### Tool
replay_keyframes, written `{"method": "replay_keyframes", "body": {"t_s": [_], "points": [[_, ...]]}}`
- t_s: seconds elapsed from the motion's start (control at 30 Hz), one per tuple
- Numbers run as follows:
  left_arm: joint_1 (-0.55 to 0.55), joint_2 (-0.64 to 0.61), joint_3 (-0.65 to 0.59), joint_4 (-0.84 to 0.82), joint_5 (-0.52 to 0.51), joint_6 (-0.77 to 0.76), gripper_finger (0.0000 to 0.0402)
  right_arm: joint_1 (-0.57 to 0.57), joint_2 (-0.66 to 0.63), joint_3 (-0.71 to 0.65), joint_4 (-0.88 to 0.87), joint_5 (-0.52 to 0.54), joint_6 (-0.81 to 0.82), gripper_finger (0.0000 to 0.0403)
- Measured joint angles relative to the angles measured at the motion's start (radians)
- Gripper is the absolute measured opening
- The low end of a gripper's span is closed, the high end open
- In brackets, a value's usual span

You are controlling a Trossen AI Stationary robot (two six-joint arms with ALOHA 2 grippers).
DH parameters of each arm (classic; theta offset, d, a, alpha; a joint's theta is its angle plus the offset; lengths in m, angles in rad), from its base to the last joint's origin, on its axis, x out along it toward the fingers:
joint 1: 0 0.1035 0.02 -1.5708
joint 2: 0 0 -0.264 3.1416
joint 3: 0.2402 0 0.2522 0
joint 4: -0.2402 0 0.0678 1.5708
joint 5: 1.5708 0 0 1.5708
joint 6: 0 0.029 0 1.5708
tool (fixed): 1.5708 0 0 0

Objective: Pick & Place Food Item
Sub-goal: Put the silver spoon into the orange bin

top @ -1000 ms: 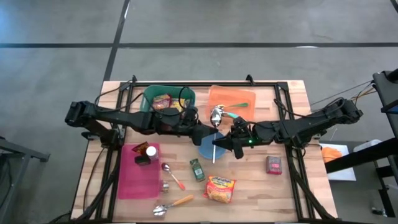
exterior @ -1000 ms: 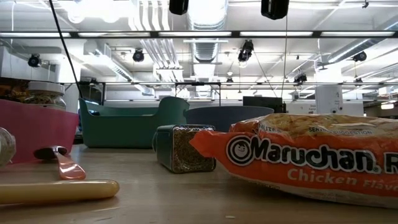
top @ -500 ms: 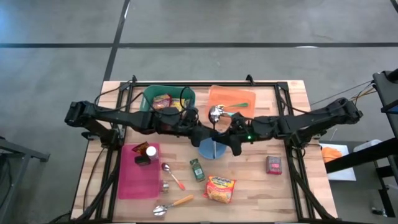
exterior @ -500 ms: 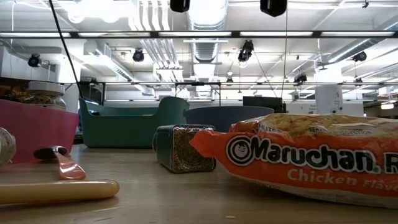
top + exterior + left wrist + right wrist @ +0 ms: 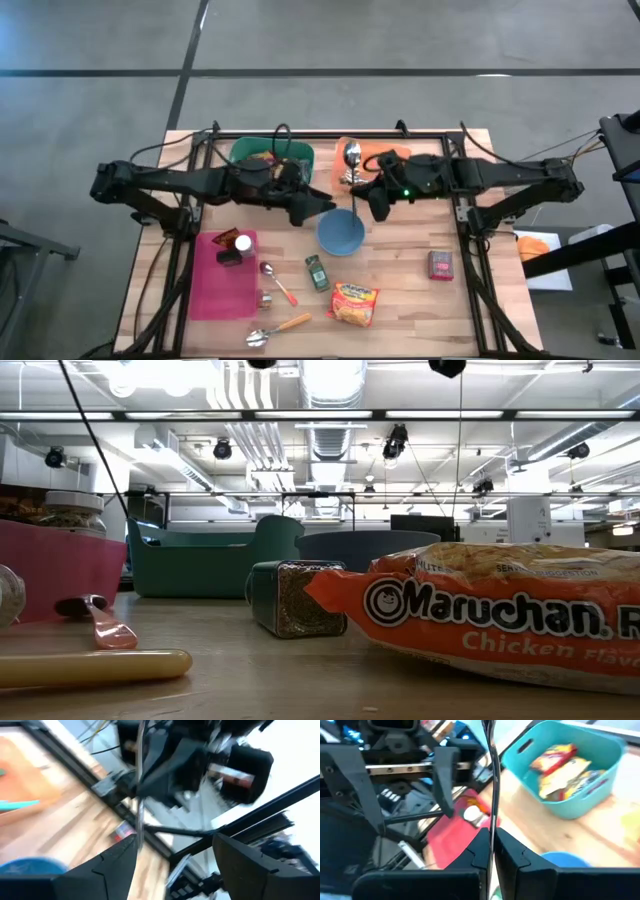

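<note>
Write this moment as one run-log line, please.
right end effector: shut on metal spoon | left end effector: open, released | blue bowl: on table

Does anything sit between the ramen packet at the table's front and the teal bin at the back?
Yes. Between ramen packet and teal bin, the spice jar and blue bowl sit close to that line, and the left end effector hangs open above it.

Right claw [image 5: 491, 851] pinched on a thin metal handle [image 5: 493, 785] that runs up between its fingers. Beyond: teal bin [image 5: 567, 767] holding snack packets [image 5: 565, 770], pink tray [image 5: 452, 832], wooden worktop [image 5: 530, 832].
</note>
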Motion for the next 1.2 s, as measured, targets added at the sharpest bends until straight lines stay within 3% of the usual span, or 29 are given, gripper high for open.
{"method": "replay_keyframes", "body": {"t_s": [0.37,0.6,0.87,1.2], "points": [[0.023,-0.107,-0.001,-0.370,-0.011,0.078,0.0265,-0.247,0.000,0.009,-0.283,-0.012,-0.144,0.0008],[0.023,-0.108,-0.002,-0.442,0.017,0.089,0.0265,-0.390,0.056,-0.015,-0.342,-0.035,-0.370,0.0008],[0.017,-0.108,-0.002,-0.455,0.046,0.051,0.0265,-0.535,0.229,-0.015,-0.433,-0.111,-0.610,0.0008],[0.016,-0.108,-0.001,-0.451,-0.020,-0.057,0.0266,-0.638,0.435,-0.015,-0.475,-0.224,-0.851,0.0008]]}}
